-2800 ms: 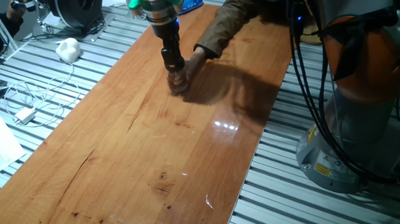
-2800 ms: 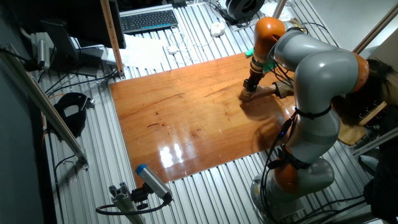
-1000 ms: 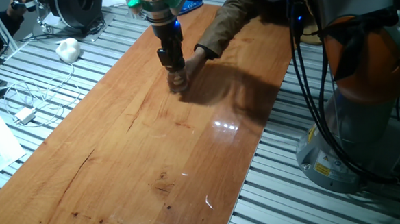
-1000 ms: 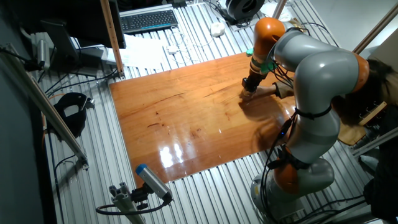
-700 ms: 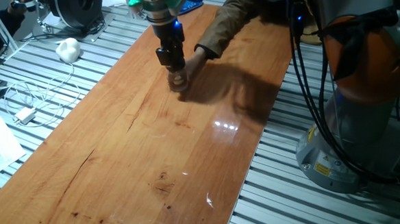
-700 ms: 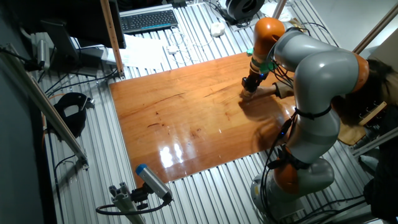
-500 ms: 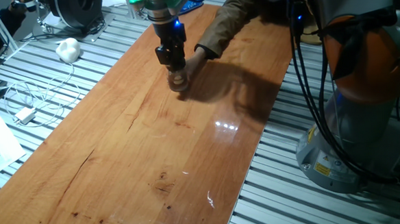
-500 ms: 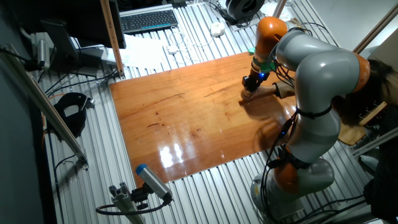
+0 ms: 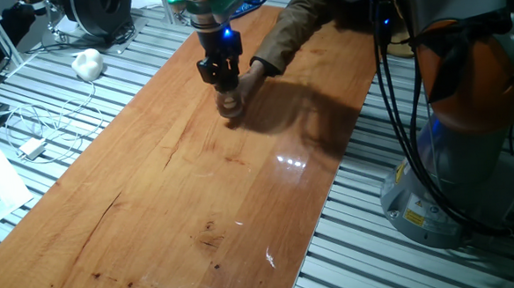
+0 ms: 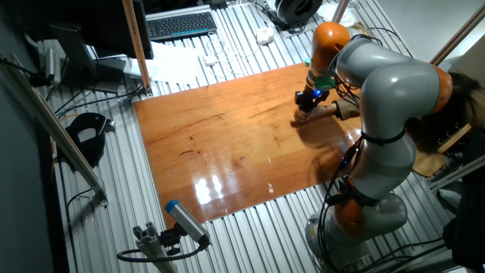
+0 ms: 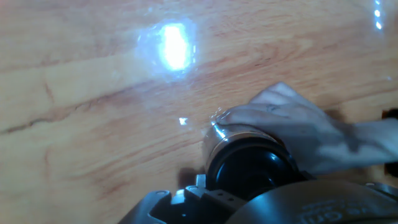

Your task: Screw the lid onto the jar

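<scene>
One arm hung over the wooden tabletop [image 9: 180, 192], its gripper [image 9: 221, 79] pointing straight down near the far end of the board, where a person's hand [image 9: 252, 77] reached in. Directly beneath the gripper stood the jar [image 9: 229, 106], upright on the wood, with the hand wrapped around it from the side. In the hand view the lid [image 11: 250, 168] sat on top of the jar [image 11: 221, 134] as a dark round cap, and the fingers [image 11: 273, 121] of the hand [image 11: 298, 134] lay against the glass just beside it. The gripper's own fingertips were partly closed around the lid. A bright lamp reflection [image 11: 174, 46] glared on the wood beyond the jar.
</scene>
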